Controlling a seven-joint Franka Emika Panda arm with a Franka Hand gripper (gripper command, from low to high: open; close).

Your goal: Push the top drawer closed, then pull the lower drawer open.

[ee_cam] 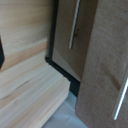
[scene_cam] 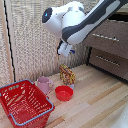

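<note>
A dark brown cabinet stands at the exterior view's right. Its top drawer (scene_cam: 111, 34) carries a thin silver bar handle (scene_cam: 105, 37), and the lower drawer (scene_cam: 112, 62) sits beneath it. In the wrist view the top drawer front (ee_cam: 102, 65) is nearer and sticks out past the lower drawer front (ee_cam: 62, 30), so it stands partly open. My gripper (scene_cam: 64, 49) hangs in the air well away from the cabinet, toward the exterior view's left. Its fingers are open. A dark sliver at the wrist picture's edge may be one finger.
On the wooden surface (scene_cam: 95, 100) stand a red wire basket (scene_cam: 25, 102), a pink mug (scene_cam: 44, 85), a red bowl (scene_cam: 64, 93) and a patterned brown-yellow toy (scene_cam: 67, 75) below my gripper. A woven screen (scene_cam: 30, 35) backs the scene.
</note>
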